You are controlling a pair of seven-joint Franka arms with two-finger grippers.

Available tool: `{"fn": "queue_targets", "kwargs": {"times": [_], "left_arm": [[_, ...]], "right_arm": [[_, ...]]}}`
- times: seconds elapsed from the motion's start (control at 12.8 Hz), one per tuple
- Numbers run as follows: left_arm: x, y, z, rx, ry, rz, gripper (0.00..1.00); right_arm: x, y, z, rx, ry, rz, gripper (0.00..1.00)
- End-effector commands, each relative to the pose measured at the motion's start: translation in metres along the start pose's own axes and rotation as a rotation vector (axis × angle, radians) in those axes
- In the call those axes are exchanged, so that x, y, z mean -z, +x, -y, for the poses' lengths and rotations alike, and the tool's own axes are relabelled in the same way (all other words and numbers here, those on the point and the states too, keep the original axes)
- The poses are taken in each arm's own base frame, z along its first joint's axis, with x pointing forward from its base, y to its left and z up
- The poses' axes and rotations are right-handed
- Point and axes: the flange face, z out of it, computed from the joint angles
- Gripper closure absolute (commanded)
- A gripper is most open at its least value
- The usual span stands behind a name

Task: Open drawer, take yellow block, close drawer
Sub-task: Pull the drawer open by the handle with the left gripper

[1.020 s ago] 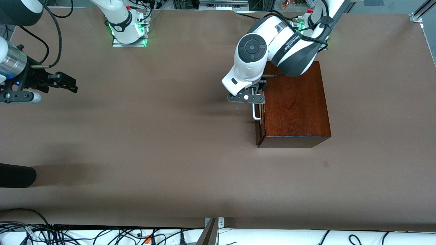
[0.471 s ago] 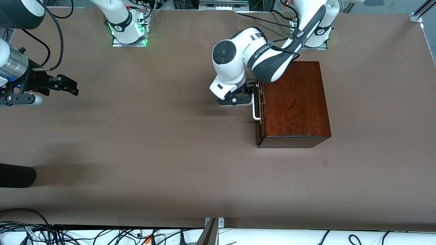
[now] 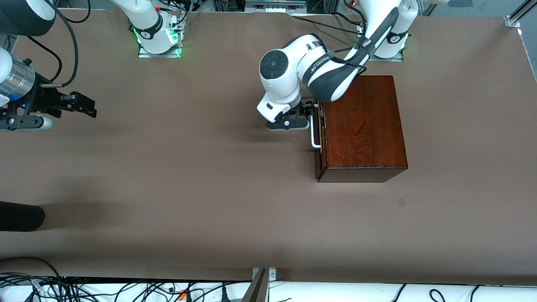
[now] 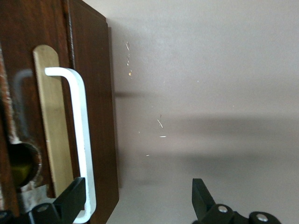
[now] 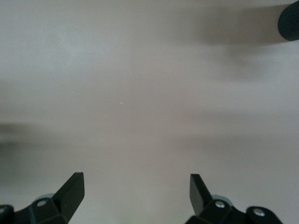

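Note:
The dark reddish-brown wooden box point(image 3: 363, 126) stands at the left arm's end of the table. Its drawer point(image 4: 93, 70) is shut, with the white bar handle point(image 3: 314, 136) on its front. My left gripper point(image 3: 313, 110) is open in front of the drawer, level with the handle. In the left wrist view, one fingertip point(image 4: 72, 198) overlaps the end of the handle point(image 4: 81, 126) and the other point(image 4: 201, 196) hangs over bare table. The yellow block is hidden. My right gripper point(image 3: 86, 105) waits open over the table at the right arm's end, with nothing between its fingers point(image 5: 70, 191).
A dark rounded object point(image 3: 21, 216) juts in at the right arm's end, nearer the front camera. It shows as a black knob point(image 5: 289, 21) in the right wrist view. Cables point(image 3: 126, 289) run along the table's near edge. Brown tabletop point(image 3: 188, 167) spreads between the arms.
The left arm swung off the box top, toward the right arm's end, and lowered its hand in front of the drawer. Over the last half second it barely moved. The right arm stayed put.

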Motion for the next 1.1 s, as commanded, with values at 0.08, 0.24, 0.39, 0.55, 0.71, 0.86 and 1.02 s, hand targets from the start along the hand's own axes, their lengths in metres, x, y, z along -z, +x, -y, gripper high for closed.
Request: {"fn": "queue_targets", "kwargs": {"times": [0.08, 0.24, 0.39, 0.55, 0.71, 0.86, 1.02], "left_arm": [[-0.011, 0.003, -0.002, -0.010, 0.058, -0.048, 0.00], [-0.014, 0.007, 0.002, -0.004, 0.064, -0.045, 0.00], [-0.022, 0.011, 0.005, 0.007, 0.070, -0.033, 0.00], [-0.024, 0.012, 0.006, 0.012, 0.075, -0.029, 0.00], [-0.030, 0.013, 0.010, 0.017, 0.093, -0.026, 0.00], [-0.032, 0.016, 0.012, 0.028, 0.102, -0.036, 0.00], [-0.040, 0.016, 0.009, 0.049, 0.103, -0.029, 0.00]], "right_arm": [[0.005, -0.002, 0.000, 0.008, -0.004, 0.006, 0.00], [0.005, -0.003, 0.002, 0.009, -0.004, 0.006, 0.00], [0.005, -0.003, 0.004, 0.009, -0.005, 0.006, 0.00], [0.006, -0.002, 0.004, 0.009, -0.004, 0.004, 0.00], [0.006, -0.002, 0.003, 0.008, -0.004, 0.004, 0.00], [0.006, -0.002, 0.004, 0.009, -0.004, 0.004, 0.00], [0.006, -0.002, 0.004, 0.009, -0.004, 0.004, 0.00]]}}
